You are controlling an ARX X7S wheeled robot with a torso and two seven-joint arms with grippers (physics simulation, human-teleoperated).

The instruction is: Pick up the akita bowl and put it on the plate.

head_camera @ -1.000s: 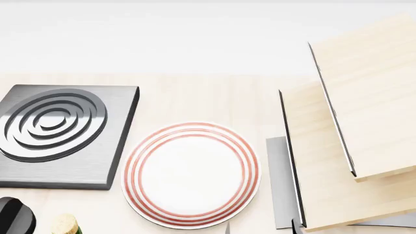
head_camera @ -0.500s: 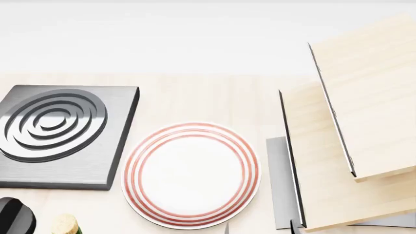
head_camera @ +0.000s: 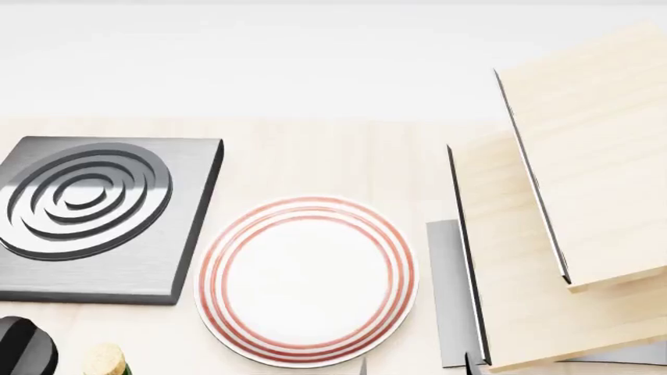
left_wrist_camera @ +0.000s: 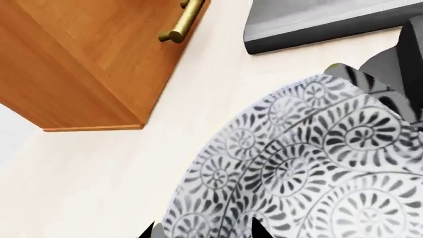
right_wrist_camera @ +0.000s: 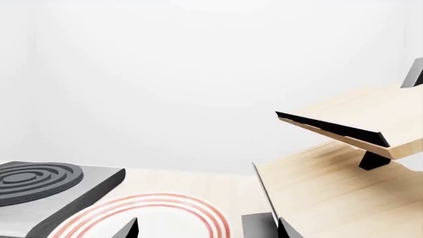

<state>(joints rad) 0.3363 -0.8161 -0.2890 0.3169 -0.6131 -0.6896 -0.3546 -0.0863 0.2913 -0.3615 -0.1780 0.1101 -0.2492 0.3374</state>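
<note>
The akita bowl (left_wrist_camera: 310, 163), white with a dense grey-black floral pattern, fills the left wrist view and is out of the head view. My left gripper (left_wrist_camera: 202, 230) is open, with only its two dark fingertips (left_wrist_camera: 258, 229) showing; the bowl's wall lies between them. Whether they touch it I cannot tell. The plate (head_camera: 308, 280), flat and white with red rings, lies empty at the middle of the head view. My right gripper (right_wrist_camera: 206, 230) is open and holds nothing, hovering just in front of the near right edge of the plate (right_wrist_camera: 152, 218).
A square dark-grey burner (head_camera: 89, 211) lies left of the plate. A tilted light-wood shelf rack (head_camera: 563, 234) with a grey metal base (head_camera: 448, 289) stands to its right. An orange-wood cabinet (left_wrist_camera: 86, 59) with a brass handle shows near the bowl. A cork top (head_camera: 105, 361) and a black object (head_camera: 23, 344) sit at the front left.
</note>
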